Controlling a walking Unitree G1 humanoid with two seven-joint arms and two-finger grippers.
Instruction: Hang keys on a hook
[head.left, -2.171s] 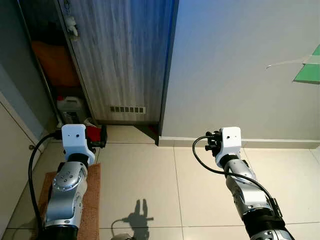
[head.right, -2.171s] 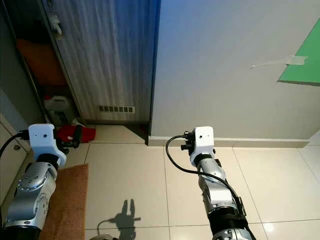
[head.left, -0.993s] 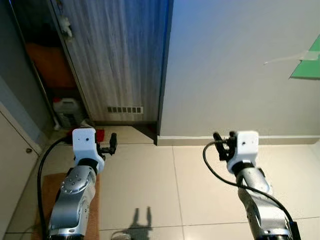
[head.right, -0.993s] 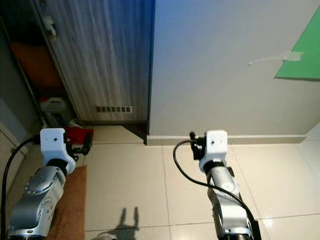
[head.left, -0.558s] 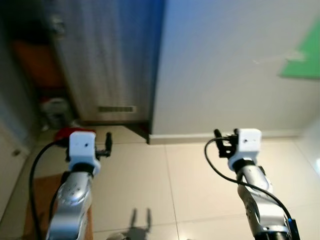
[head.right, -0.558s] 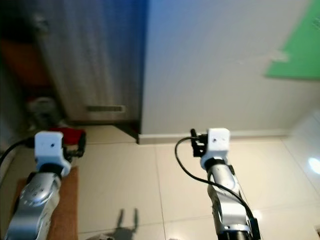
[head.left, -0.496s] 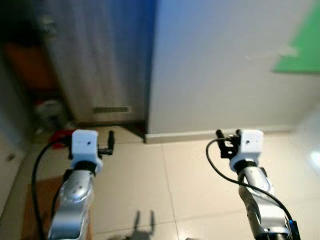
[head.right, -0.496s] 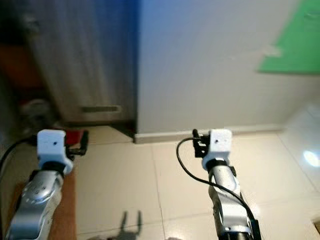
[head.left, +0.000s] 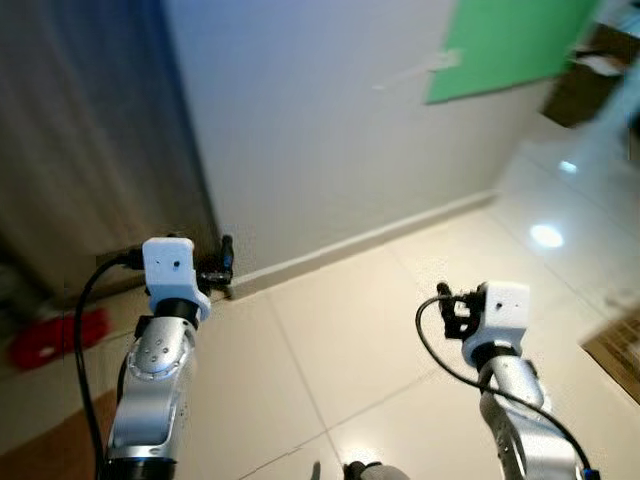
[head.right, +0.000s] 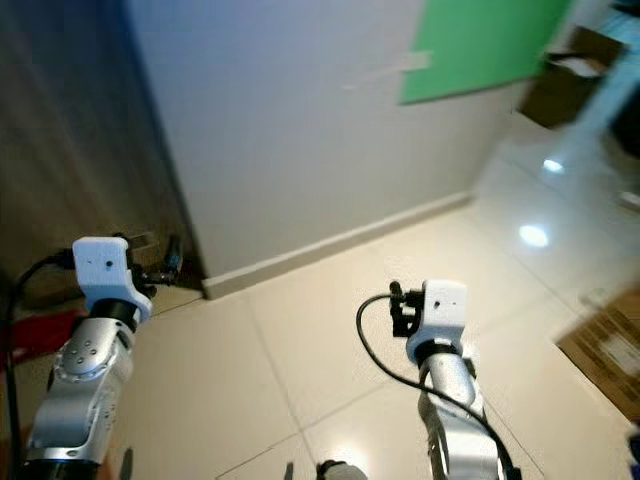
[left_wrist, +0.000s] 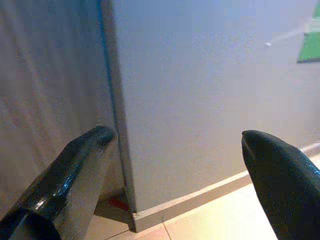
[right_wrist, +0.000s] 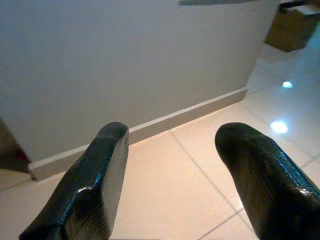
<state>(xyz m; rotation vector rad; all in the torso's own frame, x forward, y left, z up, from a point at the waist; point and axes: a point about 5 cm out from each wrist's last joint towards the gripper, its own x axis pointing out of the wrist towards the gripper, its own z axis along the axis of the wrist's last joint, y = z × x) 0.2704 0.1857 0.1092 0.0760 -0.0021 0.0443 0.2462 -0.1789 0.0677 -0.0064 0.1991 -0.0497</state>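
Both arms reach forward over the tiled floor (head.left: 340, 340), elbows bent. The right gripper (right_wrist: 172, 150) is spread wide, holding nothing; the left gripper (left_wrist: 180, 150) gapes too, facing the wall (head.left: 300, 120). Keys and hook: cannot tell where.

— how's the light from where you stand?

— bright on my right, dim on my left. ceiling lamps glare off the glossy floor tiles (head.left: 545, 236) as two white spots (one large, one small). the grey wall (head.left: 300, 130) is evenly lit, with a bluish cast.

— and sharpness?

— soft all over in my head views; the wooden door (head.left: 80, 150) smears into streaks, and the red thing (head.left: 55, 335) by it is a blur. my own black fingers (left_wrist: 75, 170) loom out of focus in the wrist views, with a pale sheen along their edges.
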